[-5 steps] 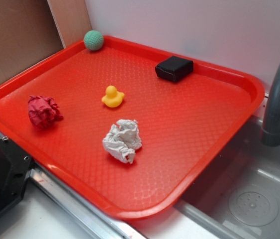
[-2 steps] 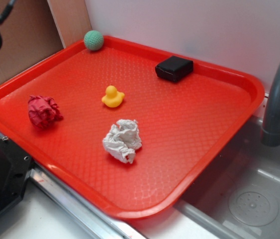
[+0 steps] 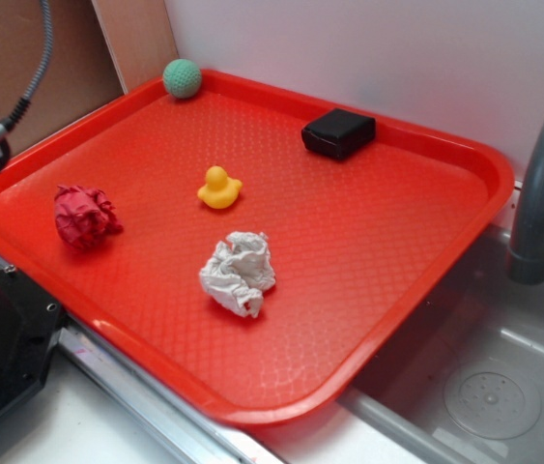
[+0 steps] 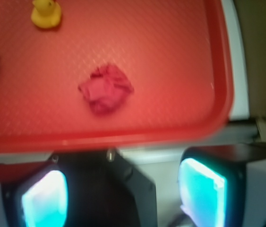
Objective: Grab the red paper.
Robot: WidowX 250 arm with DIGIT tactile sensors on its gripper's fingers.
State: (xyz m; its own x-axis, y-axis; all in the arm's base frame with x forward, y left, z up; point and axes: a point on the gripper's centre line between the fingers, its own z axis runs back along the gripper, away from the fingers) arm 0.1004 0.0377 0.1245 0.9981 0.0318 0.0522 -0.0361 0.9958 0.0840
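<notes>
Red paper (image 3: pixel 85 217) lies crumpled on the tray (image 3: pixel 368 242), near the tray's left rim and clear of everything else, which leaves open room on all sides of it for a grasp from above; seen against the tray it is the darker, wrinkled lump. Relative to the red paper, the yellow duck (image 3: pixel 219 188) sits off toward the middle of the tray, the white paper wad (image 3: pixel 240 273) lies further toward the tray's near edge, and the green ball (image 3: pixel 183 77) and the black block (image 3: pixel 338 132) rest well apart along the far rim. Only a small part of the arm shows at the upper left edge of the exterior view, outside the tray and above the level of the red paper. In the wrist view the end effector (image 4: pixel 123 189) looks down with its two fingers (image 4: pixel 203 189) spread wide and nothing between them, and the red paper appears ahead of them, past the tray's rim, so a grab calls for travel over that rim and then a descent
</notes>
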